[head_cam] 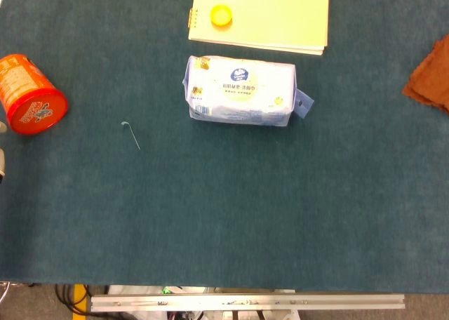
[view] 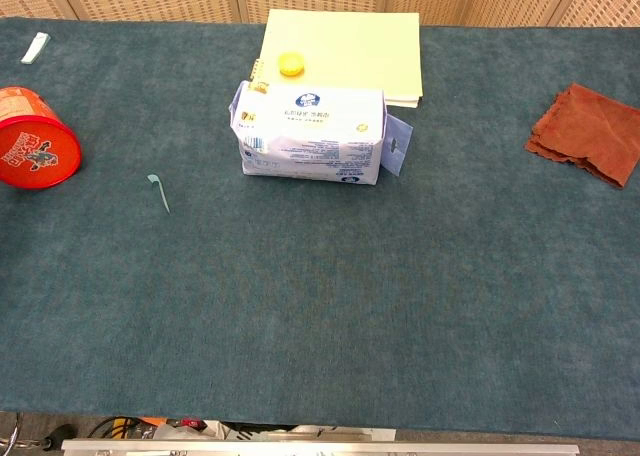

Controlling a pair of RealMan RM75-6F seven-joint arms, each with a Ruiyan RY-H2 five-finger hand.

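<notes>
Only the fingertips of one hand are showing, at the left edge of the head view, so the state of the fingers cannot be told. A wipes pack [head_cam: 240,92] is lying flat at the middle of the teal table [head_cam: 231,222], just in front of a yellow notepad [head_cam: 270,15] carrying a yellow cap [head_cam: 222,15]. An orange tin [head_cam: 29,95] is lying at the left edge, a rust cloth [view: 588,134] at the right

Cloth [head_cam: 429,78] cut off by edge
</notes>
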